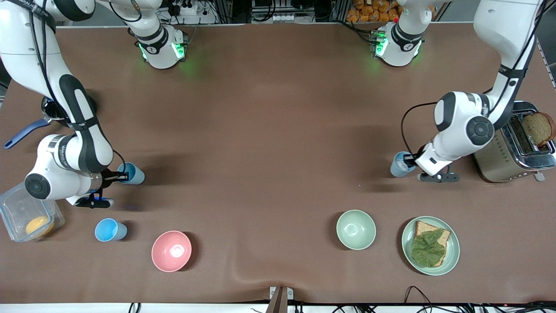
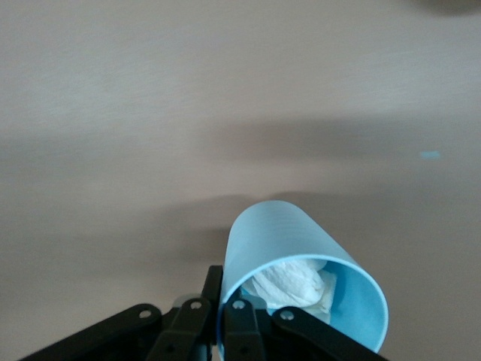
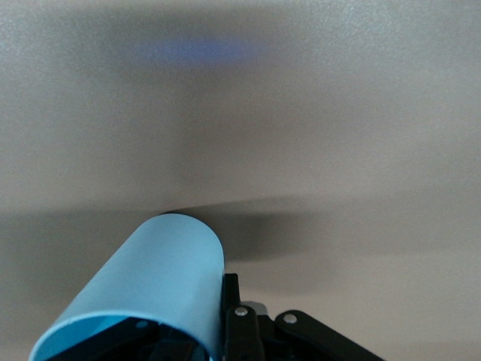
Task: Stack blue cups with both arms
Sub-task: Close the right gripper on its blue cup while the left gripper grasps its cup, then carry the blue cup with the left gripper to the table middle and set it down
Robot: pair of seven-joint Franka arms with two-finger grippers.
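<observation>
1. Cups: three blue tapered tumblers in view, two held, one loose on the brown worktop [image 1: 278, 130].
2. Right end effector [image 1: 120, 176], toward the right arm's end of the worktop, pinches the rim of a sky-blue cup [image 1: 132, 173]. One finger is inside the mouth, one on the outer wall. In the right wrist view the same cup [image 3: 161, 289] shows a smooth, glossy, plain wall that narrows toward its base; the end effector [image 3: 192, 342] sits at its rim.
3. Left end effector [image 1: 410, 162], toward the left arm's end, pinches the rim of a paler grey-blue cup [image 1: 399, 164] the same way. The toaster [image 1: 514, 148], with a bread slice [image 1: 538, 127] standing in it, is just beside this arm.
4. Left wrist view: this cup [image 2: 301, 282] is tilted, mouth toward the camera, with crumpled white paper [image 2: 297, 284] inside. End effector [image 2: 233, 320] fingers straddle the rim.
5. Cannot tell whether either held cup touches the worktop.
6. Loose cup [image 1: 110, 230]: sky-blue, nearer the front camera than the right arm's cup, between a clear tub [image 1: 27, 213] and a pink bowl [image 1: 171, 251].
7. Green bowl [image 1: 355, 229] and a plate [image 1: 451, 256] carrying bread with a leaf [image 1: 428, 248] lie toward the left arm's end, nearer the camera than the grey-blue cup.
</observation>
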